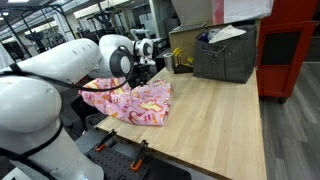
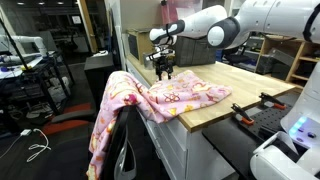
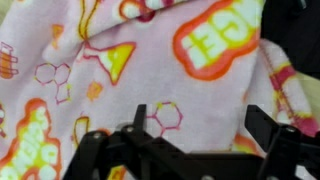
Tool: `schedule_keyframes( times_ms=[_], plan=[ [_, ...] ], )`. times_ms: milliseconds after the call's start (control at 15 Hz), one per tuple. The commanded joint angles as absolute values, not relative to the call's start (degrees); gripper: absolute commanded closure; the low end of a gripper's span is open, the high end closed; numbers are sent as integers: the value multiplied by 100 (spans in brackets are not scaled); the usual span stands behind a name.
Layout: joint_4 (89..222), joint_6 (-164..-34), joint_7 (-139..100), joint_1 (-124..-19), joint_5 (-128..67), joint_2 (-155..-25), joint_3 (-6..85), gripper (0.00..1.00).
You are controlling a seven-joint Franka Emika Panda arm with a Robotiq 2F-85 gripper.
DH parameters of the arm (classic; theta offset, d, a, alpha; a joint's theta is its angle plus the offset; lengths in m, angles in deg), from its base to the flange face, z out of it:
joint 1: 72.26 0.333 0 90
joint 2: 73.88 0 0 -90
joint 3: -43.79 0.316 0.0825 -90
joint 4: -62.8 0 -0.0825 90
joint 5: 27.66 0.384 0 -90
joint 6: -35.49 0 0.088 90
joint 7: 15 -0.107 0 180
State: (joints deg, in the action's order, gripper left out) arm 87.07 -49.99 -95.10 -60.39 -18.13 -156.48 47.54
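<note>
The gripper (image 2: pixel 165 68) hangs empty with its jaws spread wide, just above the pink printed blanket (image 2: pixel 190 95). The blanket lies bunched on the wooden surface (image 2: pixel 222 108) and spills over its edge toward 8 o'clock. This looks like the approach step. A grasp calls for lowering onto a raised fold, then closing.

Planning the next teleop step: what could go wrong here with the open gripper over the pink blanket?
1. Much of the pink blanket hangs off the table edge over a chair; its weight might drag it off if disturbed.
2. The open gripper hovers over bunched folds, so a pinch may catch several layers or none.
</note>
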Motion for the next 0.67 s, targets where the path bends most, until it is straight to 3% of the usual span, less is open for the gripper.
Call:
schedule_keyframes(
  times_ms=[0,200,267,333,600],
  plan=[
    [8290,-4798,-9913,-6305,-1585,-16061,4901,0],
    [8906,-5054,-9904,-6376,-1485,-15885,4938,0],
    [8941,-5027,-9866,-6348,-1483,-15893,4948,25],
    [8971,-4999,-9811,-6325,-1460,-15894,4989,28],
    [9042,-4882,-9560,-6154,-1318,-15896,5234,58]
  ],
)
